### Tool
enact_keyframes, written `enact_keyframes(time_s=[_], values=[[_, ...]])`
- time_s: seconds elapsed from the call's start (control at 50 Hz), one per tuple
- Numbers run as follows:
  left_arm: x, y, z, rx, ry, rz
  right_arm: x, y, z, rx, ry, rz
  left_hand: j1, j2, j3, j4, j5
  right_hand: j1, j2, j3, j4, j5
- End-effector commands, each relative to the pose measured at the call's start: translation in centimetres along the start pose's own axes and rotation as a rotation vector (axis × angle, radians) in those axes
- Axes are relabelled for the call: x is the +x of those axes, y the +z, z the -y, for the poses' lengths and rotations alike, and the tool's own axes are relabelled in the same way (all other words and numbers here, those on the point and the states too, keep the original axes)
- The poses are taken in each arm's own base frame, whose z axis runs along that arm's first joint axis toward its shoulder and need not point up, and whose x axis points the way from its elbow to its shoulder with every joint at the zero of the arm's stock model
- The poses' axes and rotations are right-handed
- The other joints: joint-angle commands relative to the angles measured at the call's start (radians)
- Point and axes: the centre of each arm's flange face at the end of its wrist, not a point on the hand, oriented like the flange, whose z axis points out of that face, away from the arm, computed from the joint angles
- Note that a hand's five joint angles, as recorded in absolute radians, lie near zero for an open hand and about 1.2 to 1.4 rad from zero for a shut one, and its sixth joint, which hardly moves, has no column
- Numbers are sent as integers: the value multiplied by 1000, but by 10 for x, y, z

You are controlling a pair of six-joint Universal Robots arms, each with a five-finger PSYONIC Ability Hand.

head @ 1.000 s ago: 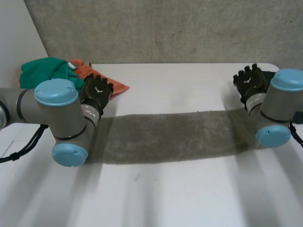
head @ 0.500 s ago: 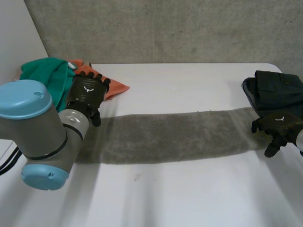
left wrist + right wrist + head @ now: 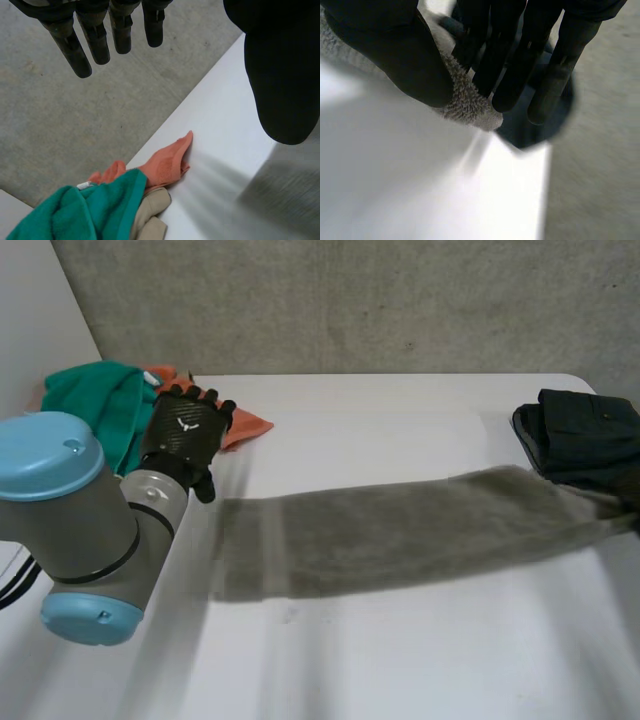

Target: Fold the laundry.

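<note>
A long grey towel [image 3: 400, 530] lies stretched across the white table [image 3: 400, 660]. My right hand [image 3: 395, 50] is shut on the towel's [image 3: 470, 107] right end, pinching a corner between thumb and fingers [image 3: 520, 60]; that end is drawn toward the table's right edge. My left hand [image 3: 185, 435] hovers open beyond the towel's left end, touching no cloth. In the left wrist view its fingers [image 3: 95, 40] are straight, and the towel [image 3: 285, 190] lies under its thumb side.
A dark folded garment [image 3: 585, 435] sits at the back right, just behind the towel's held end [image 3: 540, 130]. A pile of green cloth [image 3: 90, 400], orange cloth [image 3: 245, 425] and beige cloth [image 3: 150, 220] lies at the back left beside my left hand.
My right hand has closed on the towel's right corner and pulled it rightward. The towel's left end has slid away from my left hand, which has risen a little.
</note>
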Motion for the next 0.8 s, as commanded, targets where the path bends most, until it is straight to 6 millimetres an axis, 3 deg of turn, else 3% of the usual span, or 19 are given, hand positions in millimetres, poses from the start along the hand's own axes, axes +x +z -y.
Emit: enact_keyframes(time_s=[0.02, 0.06, 0.12, 0.14, 0.2, 0.22, 0.26, 0.28, 0.34, 0.36, 0.44, 0.5, 0.52, 0.56, 0.58, 0.66, 0.7, 0.76, 0.8], values=[[-9, -8, 9, 23, -4, 21, 18, -11, 22, 46, -170, -61, -10, -32, -31, -24, -45, 284, 218, 212, 200, 244], [-11, -9, 10, 25, -4, 24, -11, -22, 63, 178, -223, -13, -10, -32, -31, -24, -45, 284, 218, 212, 200, 244], [-14, -12, 15, 36, -7, 32, -43, -36, 100, 312, -268, 28, -10, -32, -31, -24, -45, 284, 218, 212, 200, 244], [-15, -12, 15, 38, -8, 35, -65, -46, 123, 414, -297, 47, -10, -32, -31, -24, -45, 284, 218, 212, 200, 244], [-18, -14, 20, 52, -17, 45, -100, -64, 150, 559, -335, 89, -10, -32, -31, -24, -45, 284, 218, 212, 200, 244], [-19, -14, 21, 53, -22, 46, -128, -81, 168, 669, -363, 133, -10, -32, -31, -24, -45, 284, 218, 212, 200, 244], [-20, -16, 22, 56, -33, 49, -156, -100, 184, 773, -382, 183, -10, -32, -31, -24, -45, 284, 218, 212, 200, 244], [-20, -17, 23, 58, -38, 50, -185, -115, 190, 844, -395, 248, -10, -32, -31, -24, -45, 284, 218, 212, 200, 244], [-20, -19, 23, 58, -50, 46, -235, -136, 187, 920, -425, 377, -10, -32, -31, -24, -45, 284, 218, 212, 200, 244], [-20, -20, 22, 56, -51, 45, -264, -149, 182, 959, -451, 457, -10, -32, -31, -24, -45, 284, 218, 212, 200, 244], [-18, -21, 19, 47, -50, 38, -312, -171, 164, 994, -523, 598, -10, -32, -31, -24, -45, 284, 218, 212, 200, 244], [-17, -21, 18, 43, -49, 36, -324, -172, 152, 968, -559, 633, -10, -32, -31, -24, -45, 284, 218, 212, 200, 244], [-18, -21, 17, 42, -49, 37, -324, -170, 148, 938, -570, 635, -10, -32, -31, -24, -45, -247, -313, -319, -331, -287], [-17, -21, 17, 40, -49, 35, -321, -171, 147, 915, -560, 634, -13, -35, -34, -27, -48, -816, -882, -888, -900, -856], [-16, -21, 17, 41, -49, 33, -319, -170, 148, 898, -550, 621, -13, -35, -34, -27, -48, -938, -1004, -1010, -1022, -978], [-17, -21, 19, 46, -49, 34, -286, -162, 162, 797, -399, 529, -13, -35, -34, -27, -48, -938, -1004, -1010, -1022, -978], [-17, -21, 21, 53, -50, 36, -248, -147, 169, 706, -229, 463, -13, -35, -34, -27, -48, -938, -1004, -1010, -1022, -978], [-18, -20, 23, 61, -51, 37, -218, -134, 159, 578, -35, 457, -13, -35, -34, -27, -48, -938, -1004, -1010, -1022, -978], [-17, -20, 24, 64, -51, 35, -213, -131, 148, 495, 30, 482, -13, -35, -34, -27, -48, -938, -1004, -1010, -1022, -978]])
